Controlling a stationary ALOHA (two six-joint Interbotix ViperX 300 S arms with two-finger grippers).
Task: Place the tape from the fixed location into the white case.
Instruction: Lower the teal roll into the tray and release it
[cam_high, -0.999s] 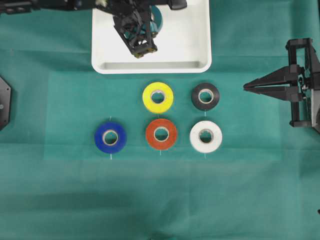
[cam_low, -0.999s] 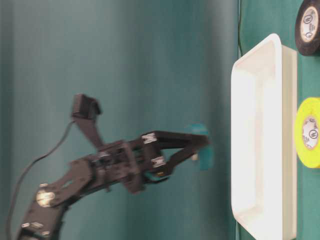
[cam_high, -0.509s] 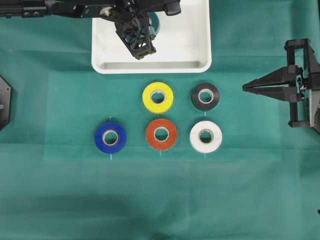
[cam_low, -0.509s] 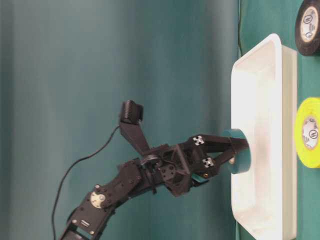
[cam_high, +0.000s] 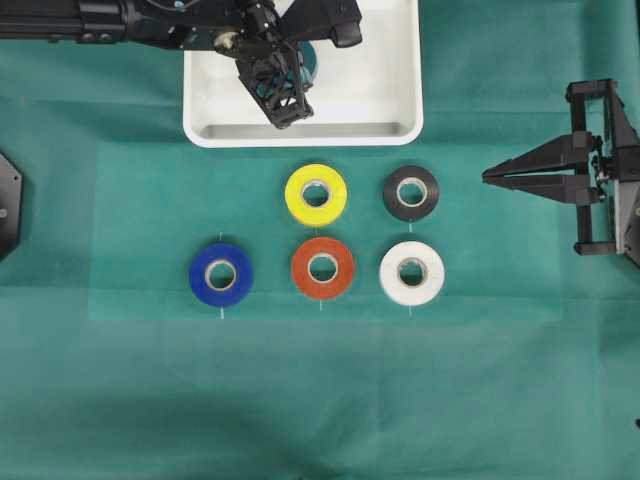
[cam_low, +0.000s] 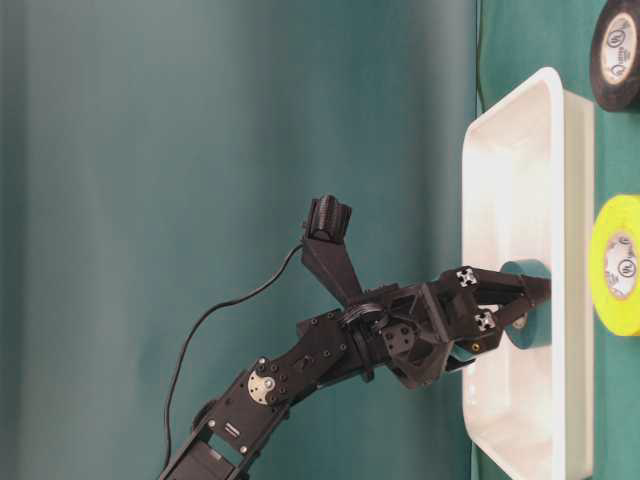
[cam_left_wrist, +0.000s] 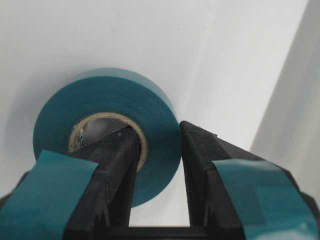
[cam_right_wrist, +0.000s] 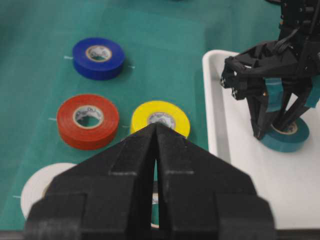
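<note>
1. The left pincer (cam_left_wrist: 156, 150) is clenched on the tape (cam_left_wrist: 107, 127) — one finger through the pale core, the other against the teal outer wall.
2. In the right wrist view the tape lies flat on or just above the floor of the white case (cam_right_wrist: 220, 135); actual contact cannot be told.
3. The right pincer (cam_high: 490, 176) hangs closed and empty at the side, well apart from the case.
4. On the green bench (cam_high: 320, 400) the yellow roll (cam_high: 316, 194), black roll (cam_high: 410, 193), blue roll (cam_high: 221, 274), red roll (cam_high: 322, 268) and white roll (cam_high: 412, 273) lie outside the case.
5. Judged from this, carrying is done — what is left is to let go and withdraw.
</note>
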